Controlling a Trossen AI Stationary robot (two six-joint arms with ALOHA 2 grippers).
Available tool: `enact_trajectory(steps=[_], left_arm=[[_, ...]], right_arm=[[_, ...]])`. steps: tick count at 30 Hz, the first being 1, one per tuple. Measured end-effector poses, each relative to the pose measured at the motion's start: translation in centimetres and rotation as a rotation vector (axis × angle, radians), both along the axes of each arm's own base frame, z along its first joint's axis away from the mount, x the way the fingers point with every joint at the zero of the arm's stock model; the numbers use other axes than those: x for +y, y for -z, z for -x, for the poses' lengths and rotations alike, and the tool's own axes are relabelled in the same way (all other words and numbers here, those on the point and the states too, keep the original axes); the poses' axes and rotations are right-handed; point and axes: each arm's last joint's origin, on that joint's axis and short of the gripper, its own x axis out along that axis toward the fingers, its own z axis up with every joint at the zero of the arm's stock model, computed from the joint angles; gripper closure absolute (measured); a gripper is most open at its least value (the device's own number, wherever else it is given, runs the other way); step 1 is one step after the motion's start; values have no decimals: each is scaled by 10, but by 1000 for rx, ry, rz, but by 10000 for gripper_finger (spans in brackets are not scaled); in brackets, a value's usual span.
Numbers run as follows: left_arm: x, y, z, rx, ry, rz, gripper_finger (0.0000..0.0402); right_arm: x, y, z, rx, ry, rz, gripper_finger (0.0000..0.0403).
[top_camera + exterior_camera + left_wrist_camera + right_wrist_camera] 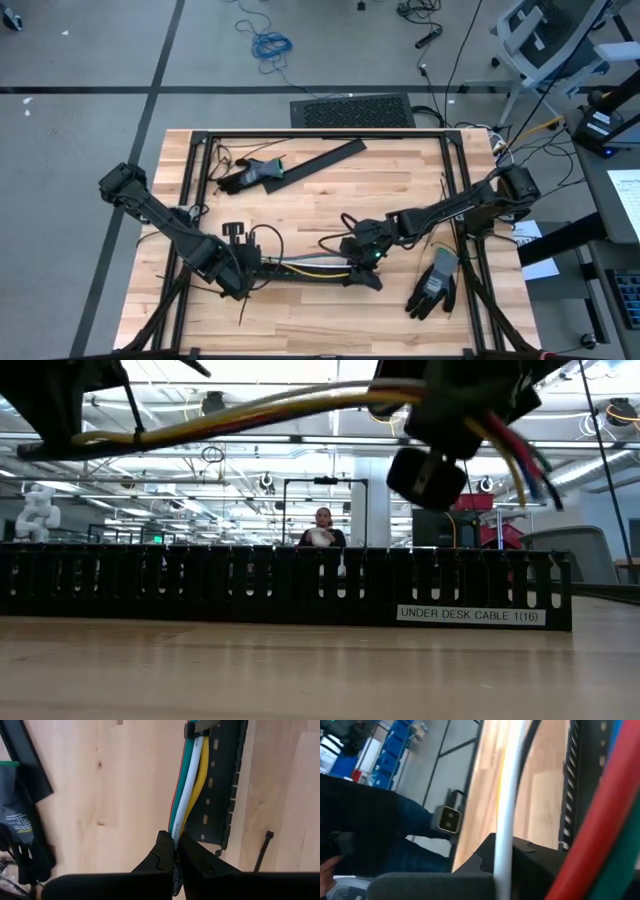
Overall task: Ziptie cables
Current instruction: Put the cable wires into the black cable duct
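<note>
- While both arms hold the cables point(305, 266) stretched between them above the table's point(400, 190) near half, you have the bundle gathered but, as far as the views show, not yet tied.
- Your left gripper point(176, 851) is clenched on one end of the cables; the left wrist view shows white, green, yellow and red wires running straight out from between its fingers.
- Your right gripper point(362, 272) is closed on the other end, where the low view shows loose wire tails fanning out past it.
- From the low view, the cables point(250, 408) hang clear of the wood, slightly bowed, with a dark slotted duct point(290, 585) lying on the table behind them.
- One thin dark band point(137, 432) seems to cross the cables near the left end; whether it is a cinched tie, you cannot tell.
- A spare tie point(262, 851) lies on the wood just beside the duct, so threading, cinching and release likely remain.
- Two gloves point(436, 284) lie on the table, well apart from the work.
</note>
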Motion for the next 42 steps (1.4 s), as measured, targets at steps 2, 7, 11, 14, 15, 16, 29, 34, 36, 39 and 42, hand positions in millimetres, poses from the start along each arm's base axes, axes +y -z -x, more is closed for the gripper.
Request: enact_trajectory(steps=[2,7,11,14,15,16,29,34,36,39,42], left_arm=[[0,4,0,1,0,-3,392],[3,15,2,-2,-2,-44,391],[3,29,3,-12,-3,-35,391],[3,39,3,-20,-2,-21,391],[3,41,3,-23,-1,-19,391],[3,42,3,-29,-2,-15,391],[4,58,6,-19,0,6,391],[4,58,6,-21,0,7,391],[3,58,5,-26,1,16,391],[0,58,4,-35,9,45,391],[-4,57,5,-52,24,58,391]], right_arm=[[2,9,-2,28,-3,8,403],[3,27,-5,83,19,40,403],[-2,31,-6,114,39,41,403],[-3,32,-5,131,45,52,403],[-4,31,-4,135,49,57,403],[-5,31,-4,138,56,64,403],[-14,38,2,231,143,167,403],[-12,39,4,243,138,176,403],[-12,40,5,263,146,191,403],[-13,42,7,282,147,199,403],[-12,42,7,287,142,205,403]])
